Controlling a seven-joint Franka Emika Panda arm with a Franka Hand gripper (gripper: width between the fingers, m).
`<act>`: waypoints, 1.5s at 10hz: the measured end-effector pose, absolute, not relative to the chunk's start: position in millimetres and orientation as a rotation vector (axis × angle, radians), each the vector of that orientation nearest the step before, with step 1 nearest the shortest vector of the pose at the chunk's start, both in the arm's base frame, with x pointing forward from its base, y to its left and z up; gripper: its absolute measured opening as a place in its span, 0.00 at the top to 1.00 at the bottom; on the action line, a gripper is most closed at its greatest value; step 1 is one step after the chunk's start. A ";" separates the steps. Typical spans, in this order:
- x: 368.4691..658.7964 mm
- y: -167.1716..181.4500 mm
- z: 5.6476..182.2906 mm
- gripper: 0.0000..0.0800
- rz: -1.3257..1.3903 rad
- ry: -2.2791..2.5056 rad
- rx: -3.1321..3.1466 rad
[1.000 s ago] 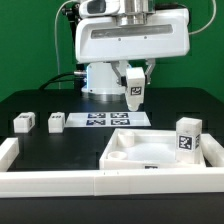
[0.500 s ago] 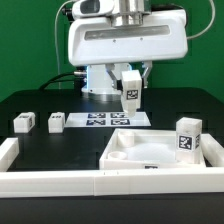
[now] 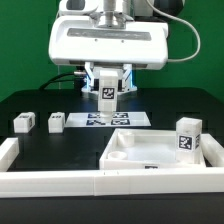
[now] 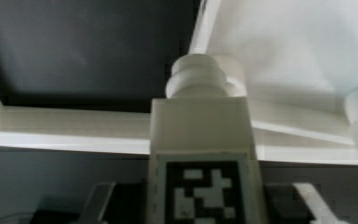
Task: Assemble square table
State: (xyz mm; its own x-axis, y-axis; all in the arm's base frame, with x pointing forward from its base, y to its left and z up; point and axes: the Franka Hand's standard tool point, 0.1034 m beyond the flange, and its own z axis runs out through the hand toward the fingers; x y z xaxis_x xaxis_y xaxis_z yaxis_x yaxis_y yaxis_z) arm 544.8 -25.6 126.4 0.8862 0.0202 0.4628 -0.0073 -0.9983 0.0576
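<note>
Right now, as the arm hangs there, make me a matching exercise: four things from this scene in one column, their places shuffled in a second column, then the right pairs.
Things
1. large white plastic square slab with a raised rim
2. white tagged block leg filling the wrist view
3. long white border rail
4. thin flat white marker board

Places
A. clamped in the gripper, off the black table
B. flat at the table's centre back
C. on the table at the exterior view's right
D. running along the table's front edge

Pairs: 1-C, 2-A, 3-D, 4-B
</note>
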 end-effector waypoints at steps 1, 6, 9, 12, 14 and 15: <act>553.6 -23.9 128.3 0.64 0.740 0.011 3.000; 571.6 -14.0 115.4 0.64 0.770 0.002 2.998; 571.4 -14.0 114.5 0.64 0.768 0.002 2.998; 581.5 -29.8 106.5 0.64 0.766 -0.028 2.995; 589.1 -31.5 103.6 0.64 0.773 -0.036 2.995; 593.7 -30.5 101.7 0.64 0.777 -0.036 2.995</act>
State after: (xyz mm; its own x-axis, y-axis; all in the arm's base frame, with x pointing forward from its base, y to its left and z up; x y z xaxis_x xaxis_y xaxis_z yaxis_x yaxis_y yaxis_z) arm 593.7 -30.5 101.7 0.8736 -0.0105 0.4866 -0.0343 -0.9986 0.0400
